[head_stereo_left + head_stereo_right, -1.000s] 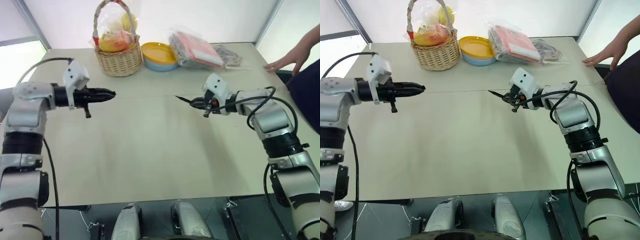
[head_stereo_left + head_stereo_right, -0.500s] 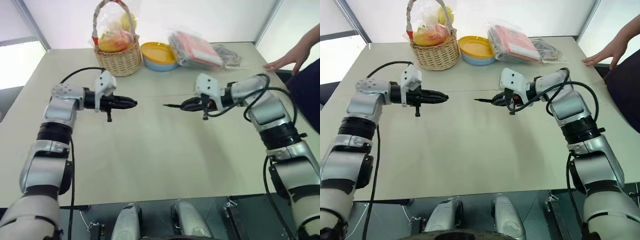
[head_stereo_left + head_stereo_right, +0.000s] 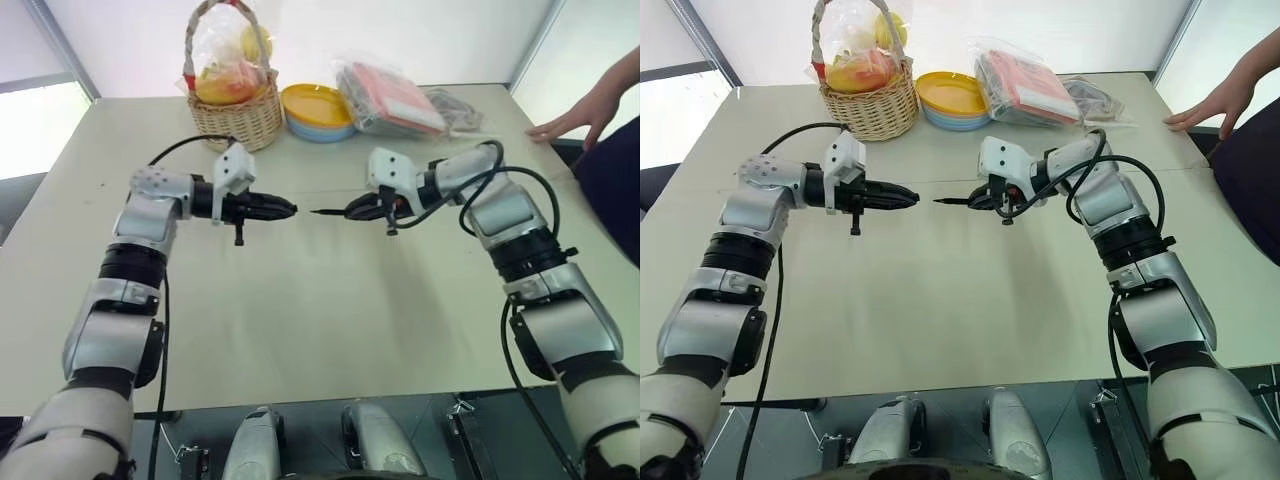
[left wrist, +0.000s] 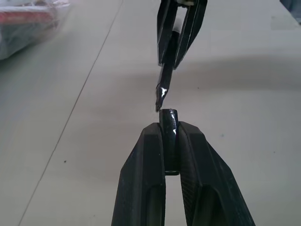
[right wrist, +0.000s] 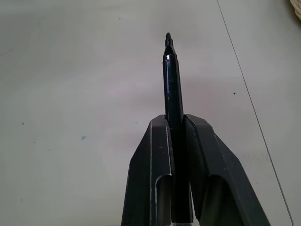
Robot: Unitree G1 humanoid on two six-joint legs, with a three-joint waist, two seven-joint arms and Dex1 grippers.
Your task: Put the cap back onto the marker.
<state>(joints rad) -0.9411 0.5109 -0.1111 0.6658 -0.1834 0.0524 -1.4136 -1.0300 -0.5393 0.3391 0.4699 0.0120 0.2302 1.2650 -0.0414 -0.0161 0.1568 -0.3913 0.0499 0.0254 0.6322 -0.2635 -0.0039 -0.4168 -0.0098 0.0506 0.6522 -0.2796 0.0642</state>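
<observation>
Above the table's [image 3: 300, 330] middle the cap [image 4: 168, 121] is held left of the marker [image 3: 330, 211], while a basket [image 3: 236, 110] and plates [image 3: 318, 112] are set along its far edge.

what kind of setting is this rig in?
Probably an indoor test room made up like a home table: a beige table with a wicker fruit basket, stacked plates, bagged goods, and a person's hand.

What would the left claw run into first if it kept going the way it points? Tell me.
Most likely the marker: its pointed tip faces the cap pinched in the left claw, apparently almost aligned, with the right claw behind it.
</observation>
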